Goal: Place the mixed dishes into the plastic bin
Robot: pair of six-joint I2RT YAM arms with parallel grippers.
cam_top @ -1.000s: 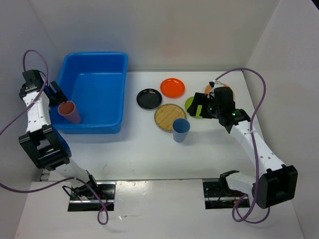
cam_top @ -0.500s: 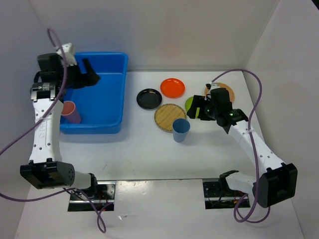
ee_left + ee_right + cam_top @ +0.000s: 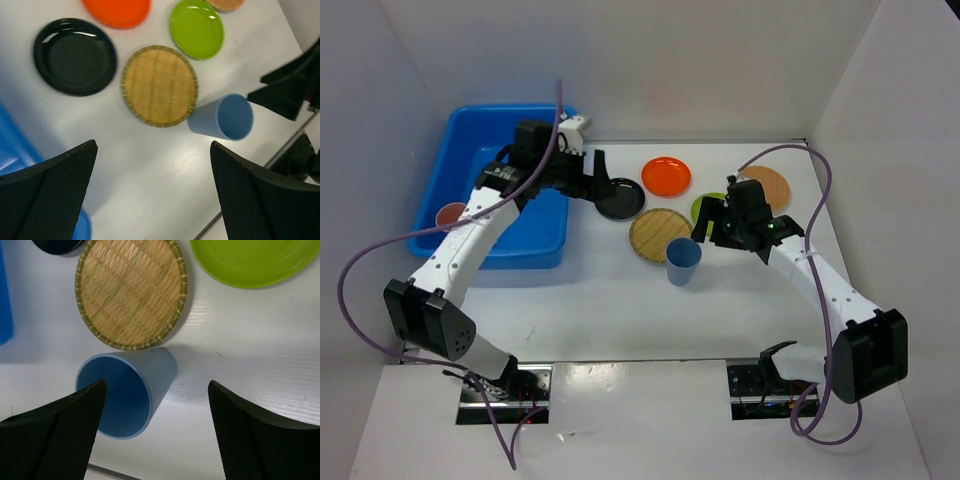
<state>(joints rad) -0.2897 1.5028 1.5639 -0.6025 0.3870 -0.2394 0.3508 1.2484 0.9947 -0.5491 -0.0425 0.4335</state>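
Note:
The blue plastic bin (image 3: 542,118) stands at the far left, with the pink cup (image 3: 450,213) inside near its left wall. My left gripper (image 3: 596,178) is open and empty, hovering beside the bin's right rim at the black plate (image 3: 622,199). The orange plate (image 3: 666,176), a tan woven plate (image 3: 656,235), the lime plate (image 3: 700,207) and a second tan plate (image 3: 769,186) lie on the table. The blue cup (image 3: 683,260) stands upright. My right gripper (image 3: 712,226) is open just above it. In the right wrist view the cup (image 3: 127,390) sits by the left finger of the open gripper (image 3: 155,432).
The left wrist view shows the black plate (image 3: 75,56), tan plate (image 3: 160,85), lime plate (image 3: 196,27), blue cup (image 3: 222,119), the bin's edge (image 3: 10,150) and the right arm (image 3: 290,85), with the left gripper (image 3: 152,195) open. White walls enclose the table.
My left gripper let go of the pink cup in the bin and swung right to the black plate. My right gripper moved down slightly.

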